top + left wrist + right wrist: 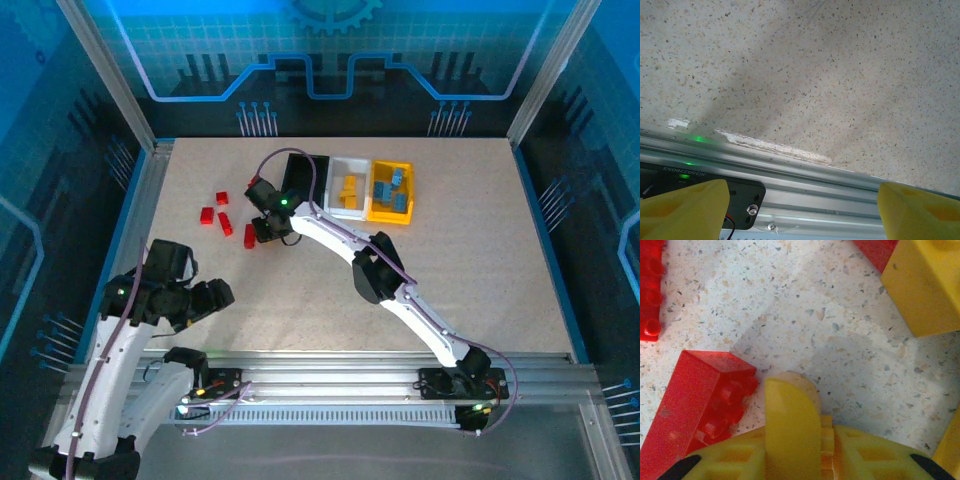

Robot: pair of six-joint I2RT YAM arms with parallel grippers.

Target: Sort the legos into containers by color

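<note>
Bright bluish light, soft shadows, blurry wrist close-ups.

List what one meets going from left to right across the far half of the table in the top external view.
Loose red legos → right gripper → black bin → white bin, holding orange-yellow legos → yellow bin, holding light blue legos.
</note>
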